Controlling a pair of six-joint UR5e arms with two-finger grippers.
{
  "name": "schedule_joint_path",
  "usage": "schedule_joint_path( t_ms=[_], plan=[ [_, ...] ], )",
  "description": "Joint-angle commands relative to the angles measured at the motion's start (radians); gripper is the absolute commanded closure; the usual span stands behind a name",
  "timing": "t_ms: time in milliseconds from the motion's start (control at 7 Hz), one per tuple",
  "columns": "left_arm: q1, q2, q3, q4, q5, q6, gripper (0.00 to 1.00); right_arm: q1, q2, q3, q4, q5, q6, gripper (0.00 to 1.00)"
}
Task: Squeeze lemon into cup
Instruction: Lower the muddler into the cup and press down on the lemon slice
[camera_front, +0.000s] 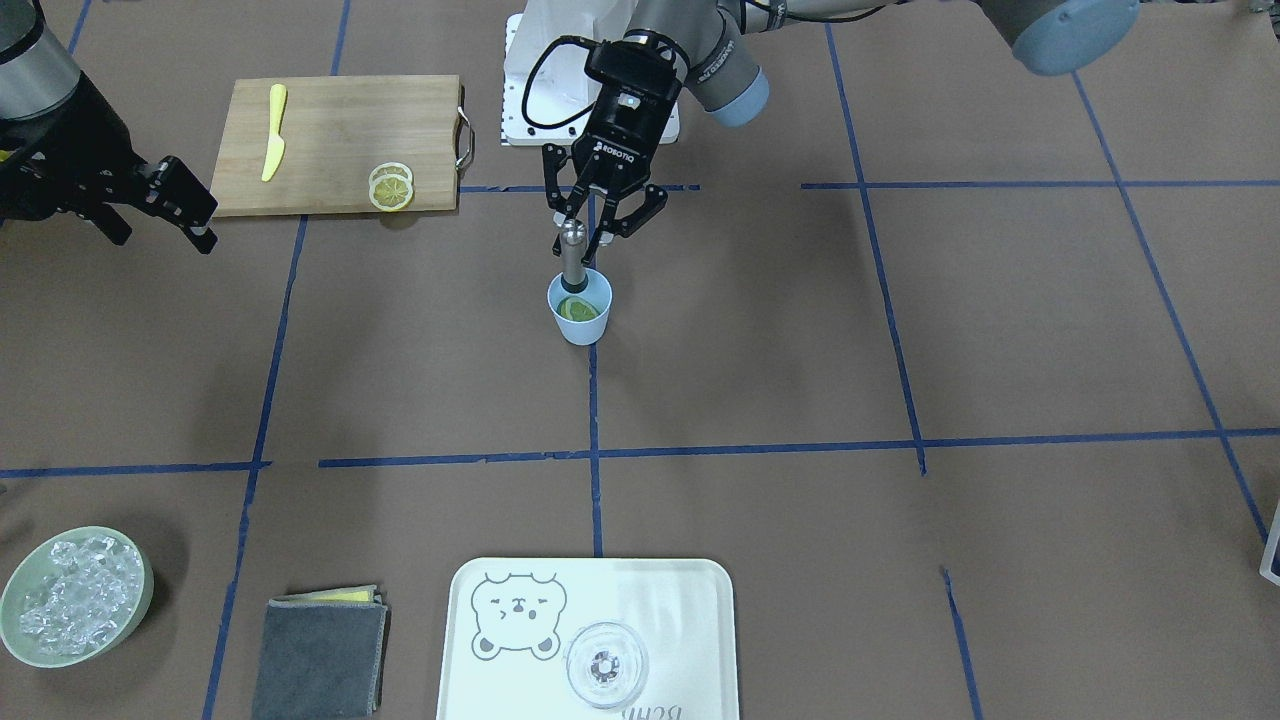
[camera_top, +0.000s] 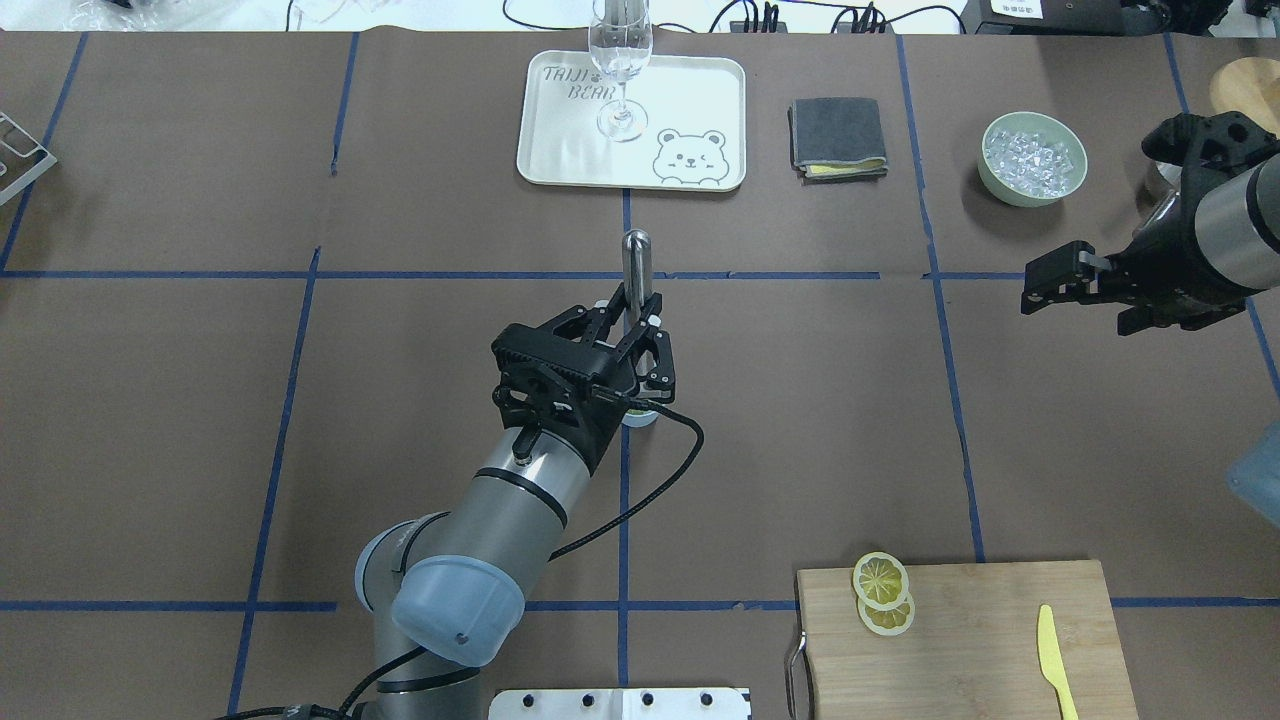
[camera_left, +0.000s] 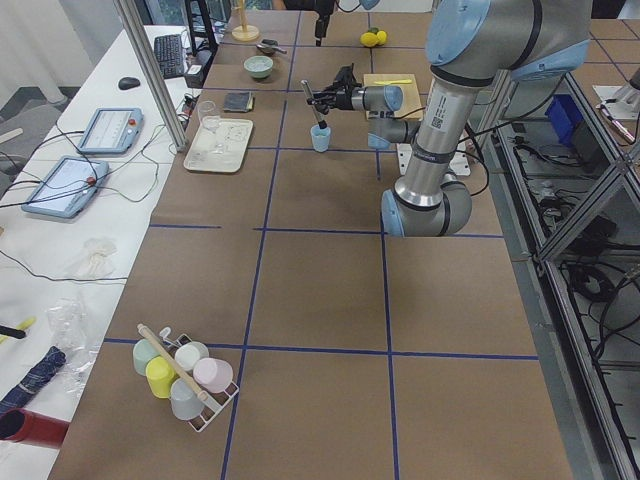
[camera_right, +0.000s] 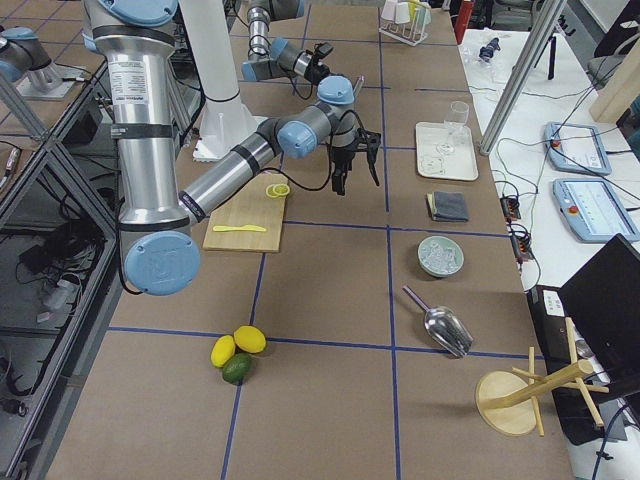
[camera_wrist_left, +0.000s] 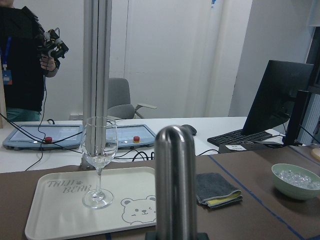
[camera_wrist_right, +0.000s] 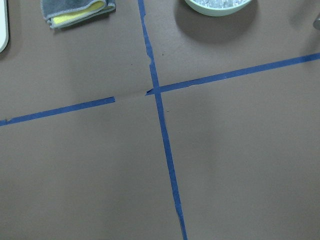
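The light-blue cup (camera_front: 580, 322) stands at the table's middle with a lemon slice (camera_front: 581, 311) lying inside it. My left gripper (camera_front: 583, 228) is right above the cup, shut on an upright metal muddler (camera_front: 572, 256) whose lower end is at the cup's mouth, above the slice. In the overhead view the left gripper (camera_top: 637, 300) covers most of the cup (camera_top: 641, 419), and the muddler (camera_top: 636, 262) sticks out past its fingers. My right gripper (camera_front: 163, 238) is open and empty, far off near the cutting board; it also shows in the overhead view (camera_top: 1075, 305).
Two more lemon slices (camera_front: 391, 187) and a yellow plastic knife (camera_front: 274, 135) lie on the wooden cutting board (camera_front: 330, 120). On the operators' side stand a white tray (camera_front: 680, 600) with a clear glass (camera_front: 607, 665), a folded grey cloth (camera_front: 322, 655) and a green bowl of ice (camera_front: 146, 590).
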Motion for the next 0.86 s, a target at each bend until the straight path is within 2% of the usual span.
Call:
schedule_joint_path(
  t_ms=[0,429,714],
  plan=[
    [0.001,-0.013,0.037,-0.003,-0.003,0.008,1.0,0.008,-0.017,0.0,0.0,0.016,-0.001,0.0],
    [0.001,-0.007,0.04,-0.004,-0.005,0.012,1.0,0.008,-0.017,0.0,0.0,0.017,-0.001,0.0],
    [0.001,-0.007,0.081,-0.004,-0.006,0.011,1.0,0.008,-0.019,0.0,0.0,0.017,-0.001,0.0]
  ],
)
